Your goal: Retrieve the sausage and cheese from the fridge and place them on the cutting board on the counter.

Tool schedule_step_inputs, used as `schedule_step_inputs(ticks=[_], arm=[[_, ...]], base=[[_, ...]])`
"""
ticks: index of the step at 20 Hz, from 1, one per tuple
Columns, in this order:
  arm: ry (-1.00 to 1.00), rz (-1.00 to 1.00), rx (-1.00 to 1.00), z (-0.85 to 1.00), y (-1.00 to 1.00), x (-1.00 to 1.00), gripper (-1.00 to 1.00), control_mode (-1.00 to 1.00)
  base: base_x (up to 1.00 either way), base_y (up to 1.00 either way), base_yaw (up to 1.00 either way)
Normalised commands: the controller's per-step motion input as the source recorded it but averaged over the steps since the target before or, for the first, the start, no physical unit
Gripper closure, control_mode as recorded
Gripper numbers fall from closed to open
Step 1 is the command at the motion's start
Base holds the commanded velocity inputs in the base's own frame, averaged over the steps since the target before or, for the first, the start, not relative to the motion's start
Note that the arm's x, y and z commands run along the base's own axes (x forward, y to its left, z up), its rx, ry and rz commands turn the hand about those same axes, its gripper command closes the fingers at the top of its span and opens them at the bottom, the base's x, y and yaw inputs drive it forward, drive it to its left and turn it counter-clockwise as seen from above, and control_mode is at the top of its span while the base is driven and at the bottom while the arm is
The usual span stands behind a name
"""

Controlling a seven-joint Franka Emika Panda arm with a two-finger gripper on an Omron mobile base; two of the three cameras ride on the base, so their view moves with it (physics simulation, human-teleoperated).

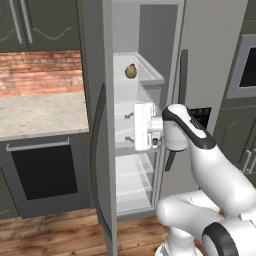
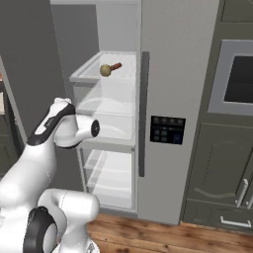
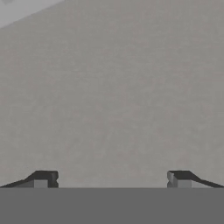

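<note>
Kitchen fridge (image 2: 178, 74), tall and grey, stood with its left door open. On its upper pale shelf (image 2: 89, 74) lay the yellowish-tan cheese lump (image 2: 105, 70), the reddish-brown sausage (image 2: 115, 65) touching it. Below, the gripper (image 1: 129, 127) hung released, holding nothing.

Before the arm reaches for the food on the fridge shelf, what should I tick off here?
1. Fridge door open, shelves exposed: ok.
2. Cheese lying on the upper shelf, unobstructed: ok.
3. Sausage beside the cheese on that shelf: ok.
4. Hand fingers spread wide, nothing between them: ok.
5. Hand at the cheese's height: not ok, it sits lower, in front of the middle shelves.
6. Cutting board ready on the counter: cannot tell.
</note>
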Motion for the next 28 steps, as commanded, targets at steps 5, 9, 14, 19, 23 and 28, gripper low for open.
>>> schedule_step_inputs(ticks=[5, 9, 14, 19, 23, 28], arm=[[0.03, 0.01, -0.15, 0.19, -0.99, 0.16, -1.00, -1.00], [-0.02, 0.10, -0.34, 0.09, -0.94, 0.00, -1.00, -1.00], [-0.06, 0.13, -0.48, 0.00, -0.51, -0.19, -1.00, -1.00], [-0.17, 0.20, -0.56, 0.00, -0.05, -0.21, -1.00, -1.00], [-0.16, 0.24, -0.57, -0.13, 0.00, -0.07, -1.00, -1.00], [-0.08, 0.19, -0.49, -0.39, -0.06, 0.00, -1.00, -1.00]], base=[[0.00, 0.00, 0.00], [0.00, 0.00, 0.00], [0.00, 0.00, 0.00], [0.00, 0.00, 0.00], [0.00, 0.00, 0.00], [0.00, 0.00, 0.00]])
